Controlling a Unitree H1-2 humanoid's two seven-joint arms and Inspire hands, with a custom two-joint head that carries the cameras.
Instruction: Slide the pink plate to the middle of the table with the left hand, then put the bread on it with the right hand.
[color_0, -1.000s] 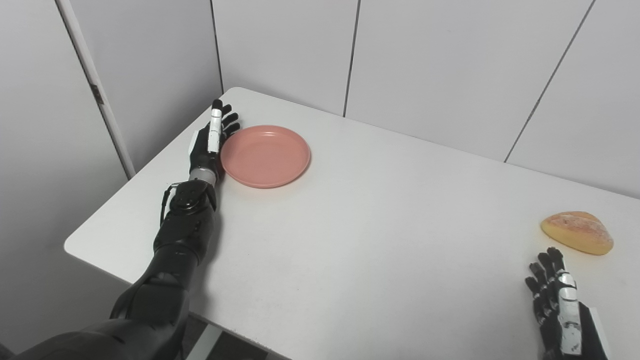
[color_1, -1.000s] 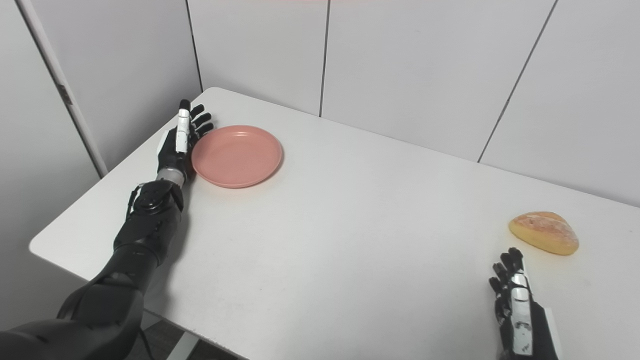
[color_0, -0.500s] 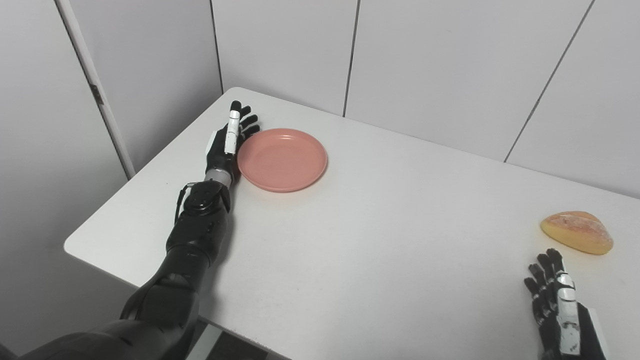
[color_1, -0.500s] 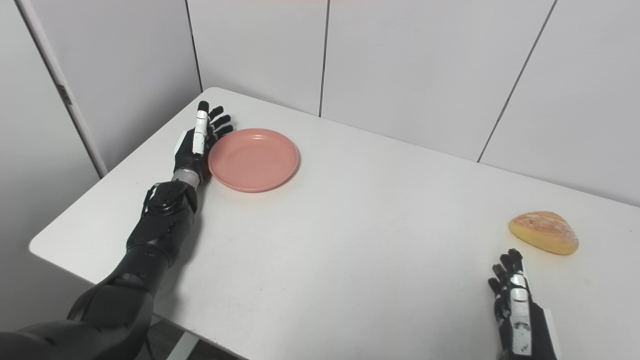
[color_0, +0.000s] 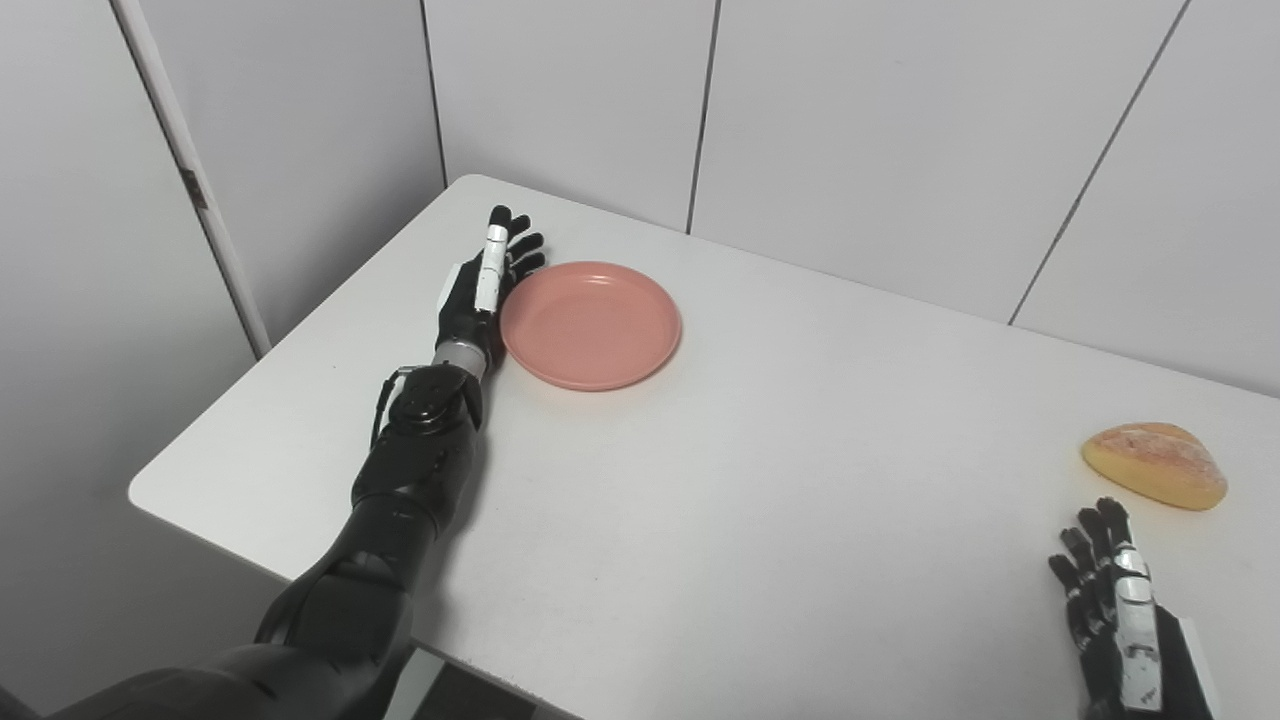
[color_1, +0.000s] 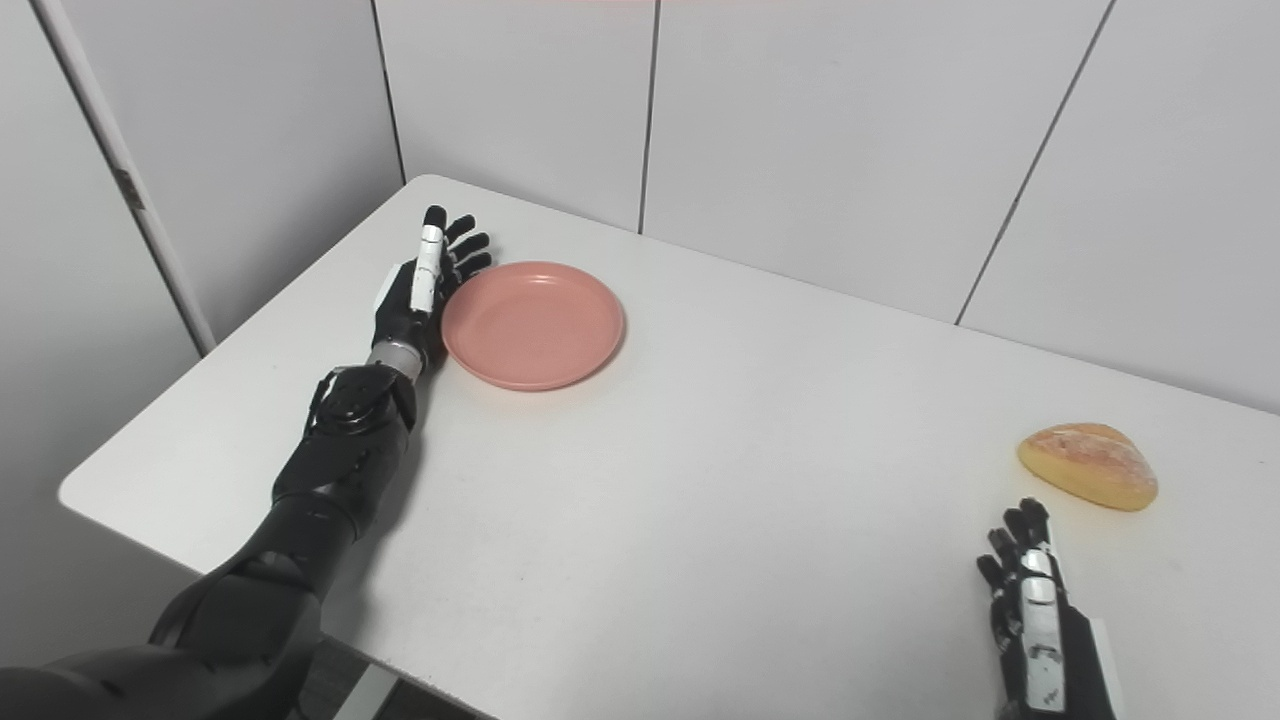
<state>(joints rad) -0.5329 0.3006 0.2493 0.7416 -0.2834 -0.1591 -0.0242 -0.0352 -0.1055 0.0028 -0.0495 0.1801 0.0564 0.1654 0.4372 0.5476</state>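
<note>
While the push is under way, items run as follows.

Table (color_0: 760, 500): white top, bearing all else.

Left hand (color_0: 480, 295): flat and edge-on, fingers straight and held apart, gripping nothing; its inner edge touches the near-left rim of the plate.

Pink plate (color_0: 590, 325): round, so no long axis; lies directly to the right of the left hand, at the table's far left, with the middle further right again. The coming push therefore runs rightward. Against the earlier frames, plate and hand have both shifted right together; contact kept.

Right hand (color_0: 1125, 620): low at the near right edge, fingers extended and empty, unchanged in place.

Bread (color_0: 1153, 465): oval loaf, long axis running left to right, just beyond the right hand and apart from it; well apart from the plate. Unmoved. The right hand is much the nearer.
</note>
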